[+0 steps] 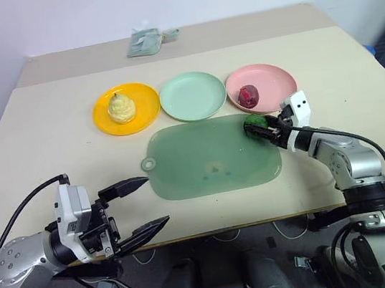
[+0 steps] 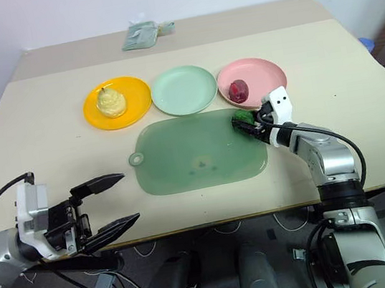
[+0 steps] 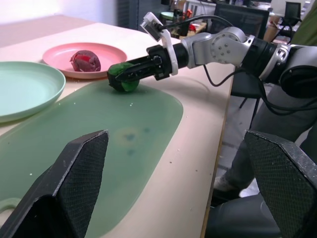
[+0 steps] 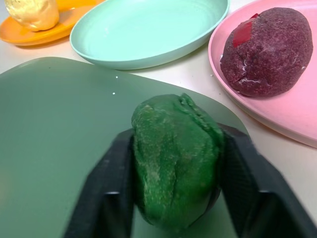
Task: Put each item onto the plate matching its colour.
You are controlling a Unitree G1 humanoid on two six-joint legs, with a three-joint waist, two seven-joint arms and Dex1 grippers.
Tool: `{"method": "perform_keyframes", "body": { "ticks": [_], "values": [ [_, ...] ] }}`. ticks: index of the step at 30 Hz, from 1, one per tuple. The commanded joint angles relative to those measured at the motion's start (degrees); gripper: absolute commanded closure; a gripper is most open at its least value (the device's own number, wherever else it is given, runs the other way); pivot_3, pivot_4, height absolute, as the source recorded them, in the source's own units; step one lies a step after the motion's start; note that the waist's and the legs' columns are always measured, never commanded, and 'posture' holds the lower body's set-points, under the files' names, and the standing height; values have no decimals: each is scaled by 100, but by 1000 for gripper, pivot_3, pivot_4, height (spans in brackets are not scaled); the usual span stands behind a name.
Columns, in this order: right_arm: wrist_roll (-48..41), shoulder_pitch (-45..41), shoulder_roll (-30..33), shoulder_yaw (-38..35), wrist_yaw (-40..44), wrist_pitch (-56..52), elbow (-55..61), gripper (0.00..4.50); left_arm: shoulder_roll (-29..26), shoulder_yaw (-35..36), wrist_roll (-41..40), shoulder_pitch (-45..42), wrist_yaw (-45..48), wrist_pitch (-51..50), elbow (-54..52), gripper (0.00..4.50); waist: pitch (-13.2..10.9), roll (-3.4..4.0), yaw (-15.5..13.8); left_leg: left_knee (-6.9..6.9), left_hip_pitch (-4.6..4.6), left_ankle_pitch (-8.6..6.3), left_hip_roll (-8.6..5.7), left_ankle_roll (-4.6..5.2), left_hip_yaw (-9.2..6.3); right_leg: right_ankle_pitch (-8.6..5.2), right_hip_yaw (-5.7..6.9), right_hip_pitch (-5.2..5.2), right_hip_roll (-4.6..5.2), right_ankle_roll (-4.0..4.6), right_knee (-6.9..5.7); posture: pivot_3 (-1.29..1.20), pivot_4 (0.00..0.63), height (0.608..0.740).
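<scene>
Gripping the green fruit (image 4: 174, 158) with our right gripper (image 1: 263, 129), we have both black fingers pressed against its sides at the far-right corner of the dark green mat (image 1: 209, 159). Our left gripper (image 1: 140, 207) hangs off the table's near edge at about 7 o'clock from the mat, its 2 fingers spread apart and holding nothing, so the right arm is plainly the nearer one.

From the held fruit, the mint green plate (image 1: 192, 95) lies at roughly 10 o'clock, just past the mat's far edge; that is the direction we judge the carry must take. The fruit's long axis runs along the fingers, away from the wrist.

Counting outward: 1 mat, then 3 plates. The orange-yellow plate (image 1: 145, 106) bears 1 pale yellow pear (image 1: 120, 108), the mint one is bare, and the pink plate (image 1: 274, 82) bears 1 dark red fruit (image 1: 247, 95). That makes 3 fruits, 2 already matched.
</scene>
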State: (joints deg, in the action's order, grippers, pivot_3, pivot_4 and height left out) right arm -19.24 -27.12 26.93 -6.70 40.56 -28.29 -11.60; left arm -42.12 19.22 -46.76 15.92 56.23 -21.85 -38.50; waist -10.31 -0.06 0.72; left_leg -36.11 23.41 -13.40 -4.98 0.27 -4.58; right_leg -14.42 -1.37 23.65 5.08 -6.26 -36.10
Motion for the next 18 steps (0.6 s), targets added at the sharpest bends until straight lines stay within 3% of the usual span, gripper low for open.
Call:
{"method": "perform_keyframes", "body": {
  "ticks": [1,8,11,18],
  "values": [
    [-120,-175,-77,57,-3,-9,486,3006,59,87,8,66,16,164,-139,0,0,0,-1,0,0,0,0,0,0,0,0,0,0,0,0,0,150,740],
    [-16,-1047,-581,468,-86,260,625,3006,197,-81,107,68,-116,230,-165,0,-1,1,20,2,0,0,3,0,0,0,0,3,-2,0,-1,0,150,740],
    [361,-1747,-902,680,-109,1028,-448,3006,232,-149,150,27,-167,228,-179,0,0,0,27,3,0,0,2,-1,0,1,1,3,-3,-1,-1,0,150,740],
    [1124,-3437,-1522,833,-272,3111,-4172,3006,248,-149,129,-30,-411,189,-317,0,0,-2,19,3,-2,1,-4,-2,-2,2,10,1,-8,-3,0,0,150,740]
  ]
}}
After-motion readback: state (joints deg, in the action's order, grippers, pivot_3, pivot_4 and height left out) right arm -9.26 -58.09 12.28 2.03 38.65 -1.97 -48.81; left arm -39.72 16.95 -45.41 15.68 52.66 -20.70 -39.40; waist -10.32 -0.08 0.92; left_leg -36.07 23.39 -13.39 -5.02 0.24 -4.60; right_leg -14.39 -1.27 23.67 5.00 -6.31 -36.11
